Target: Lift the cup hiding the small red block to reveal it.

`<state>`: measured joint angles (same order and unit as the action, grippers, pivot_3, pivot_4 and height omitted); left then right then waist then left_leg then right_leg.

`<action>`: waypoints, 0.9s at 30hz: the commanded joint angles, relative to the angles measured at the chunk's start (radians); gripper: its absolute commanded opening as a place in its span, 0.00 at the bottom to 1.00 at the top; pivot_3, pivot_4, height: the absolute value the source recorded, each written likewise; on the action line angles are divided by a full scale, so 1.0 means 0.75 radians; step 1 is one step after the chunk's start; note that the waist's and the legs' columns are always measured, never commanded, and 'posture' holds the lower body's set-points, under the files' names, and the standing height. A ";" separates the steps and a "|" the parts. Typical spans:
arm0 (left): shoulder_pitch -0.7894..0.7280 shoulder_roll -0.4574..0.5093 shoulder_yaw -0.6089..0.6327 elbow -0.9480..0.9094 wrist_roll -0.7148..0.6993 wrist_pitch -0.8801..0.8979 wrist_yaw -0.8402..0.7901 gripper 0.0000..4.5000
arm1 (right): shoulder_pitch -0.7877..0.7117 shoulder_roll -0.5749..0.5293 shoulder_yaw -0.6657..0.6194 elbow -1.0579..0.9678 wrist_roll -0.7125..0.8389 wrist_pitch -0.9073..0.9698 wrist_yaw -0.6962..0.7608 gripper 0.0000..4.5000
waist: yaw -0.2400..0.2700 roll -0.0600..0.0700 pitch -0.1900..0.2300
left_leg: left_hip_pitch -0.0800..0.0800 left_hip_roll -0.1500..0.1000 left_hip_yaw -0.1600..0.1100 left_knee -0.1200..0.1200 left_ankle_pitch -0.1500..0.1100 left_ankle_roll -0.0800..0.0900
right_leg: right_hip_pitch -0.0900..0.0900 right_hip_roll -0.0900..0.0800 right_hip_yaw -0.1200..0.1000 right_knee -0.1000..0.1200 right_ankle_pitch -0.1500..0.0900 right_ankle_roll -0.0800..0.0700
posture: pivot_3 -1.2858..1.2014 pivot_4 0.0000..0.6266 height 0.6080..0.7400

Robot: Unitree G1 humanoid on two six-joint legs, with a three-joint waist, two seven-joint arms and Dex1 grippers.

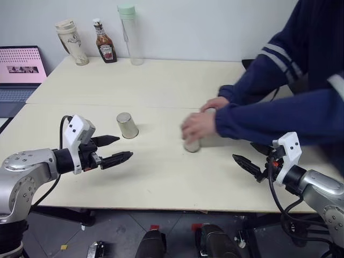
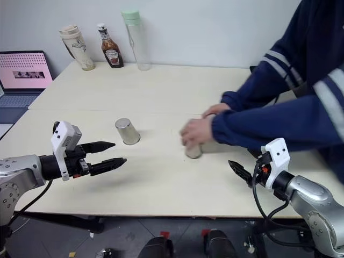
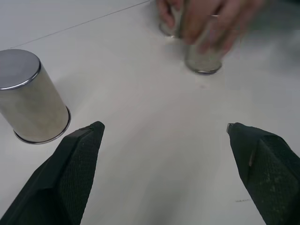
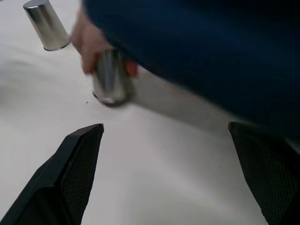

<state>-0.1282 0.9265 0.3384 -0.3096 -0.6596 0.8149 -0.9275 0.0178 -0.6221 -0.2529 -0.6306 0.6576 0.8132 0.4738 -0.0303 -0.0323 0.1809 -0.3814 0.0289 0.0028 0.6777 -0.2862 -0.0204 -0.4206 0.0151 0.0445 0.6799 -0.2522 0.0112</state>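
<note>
- Two grippers, left gripper (image 1: 117,150) and right gripper (image 1: 251,160), hover over the table (image 1: 161,183), jaws spread, holding nothing.
- Left wrist view shows a person's hands (image 3: 206,21) on two cups (image 3: 202,60); a third cup (image 1: 127,125) stands apart.
- Red block hidden; ketchup bottle (image 1: 105,43) label reads Heinz.

One silver metal cup (image 1: 127,125) stands upside down and alone on the pale worktop (image 1: 161,177). A second cup (image 1: 192,144), also inverted, sits well apart from it under a person's hand (image 1: 198,124), which grips it.
</note>
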 commanded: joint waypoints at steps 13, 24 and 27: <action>-0.016 0.026 0.018 -0.016 0.004 -0.048 -0.011 1.00 | -0.001 -0.022 -0.050 -0.010 0.007 -0.025 0.015 1.00 | 0.000 0.000 0.000 | 0.000 0.000 0.000 0.000 0.000 0.000 | 0.000 0.000 0.000 0.000 0.000 0.000 | 0.52 0.24 1.00; -0.015 0.012 -0.002 -0.051 -0.006 -0.066 -0.027 1.00 | 0.015 -0.009 -0.042 -0.018 -0.007 -0.031 -0.004 1.00 | 0.000 0.000 0.000 | 0.000 0.000 0.000 0.000 0.000 0.000 | 0.000 0.000 0.000 0.000 0.000 0.000 | 0.52 0.24 1.00; -0.018 0.013 -0.012 -0.081 -0.047 -0.041 -0.049 1.00 | 0.017 -0.013 -0.051 -0.016 -0.006 -0.022 -0.011 1.00 | 0.000 0.000 0.000 | 0.000 0.000 0.000 0.000 0.000 0.000 | 0.000 0.000 0.000 0.000 0.000 0.000 | 0.52 0.24 1.00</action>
<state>-0.1290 0.9265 0.3260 -0.3201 -0.6636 0.7879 -0.9462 0.0290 -0.6265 -0.2561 -0.6213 0.6494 0.8098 0.4733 -0.0304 -0.0323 0.1809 -0.3816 0.0289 0.0029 0.6776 -0.2863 -0.0204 -0.4207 0.0151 0.0446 0.6797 -0.2523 0.0112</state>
